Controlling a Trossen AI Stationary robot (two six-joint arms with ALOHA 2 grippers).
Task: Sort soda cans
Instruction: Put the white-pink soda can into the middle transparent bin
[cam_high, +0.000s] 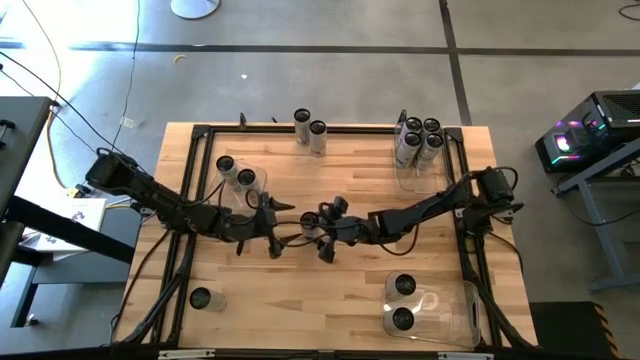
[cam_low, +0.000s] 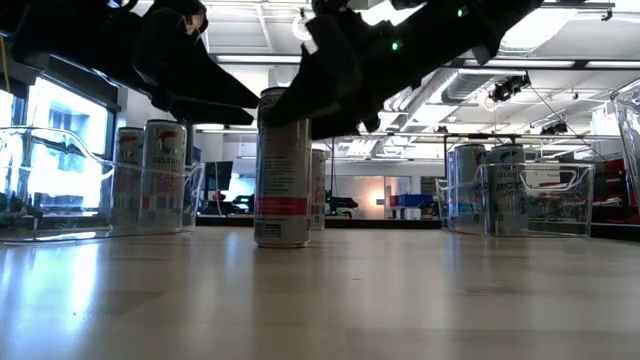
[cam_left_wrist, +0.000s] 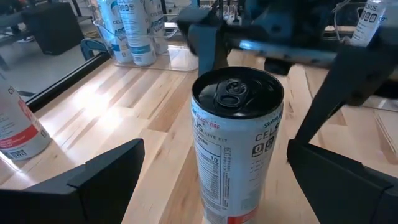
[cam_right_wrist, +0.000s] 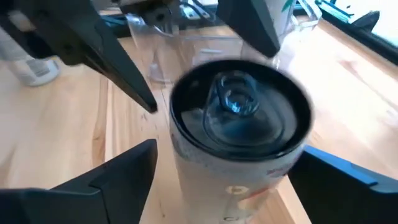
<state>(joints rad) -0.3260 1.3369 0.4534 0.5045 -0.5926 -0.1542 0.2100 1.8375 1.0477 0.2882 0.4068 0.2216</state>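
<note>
Low view shows a can (cam_low: 283, 170) standing upright mid-table, red band near its base (a second can peeks out right behind it). Both grippers meet over it: the left gripper (cam_left_wrist: 211, 180) has its fingers spread wide either side of the can, not touching, and the right gripper (cam_right_wrist: 224, 177) also straddles it with fingers apart. Other cans sit in clear bins (cam_high: 432, 310) around the table (cam_high: 330, 300).

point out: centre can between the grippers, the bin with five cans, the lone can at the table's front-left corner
centre can (cam_left_wrist: 236, 94), left wrist view, on its dark top by the pull tab
bin with five cans (cam_high: 409, 180), high view, on the bin's clear front edge
lone can (cam_high: 201, 298), high view, on its round top
</note>
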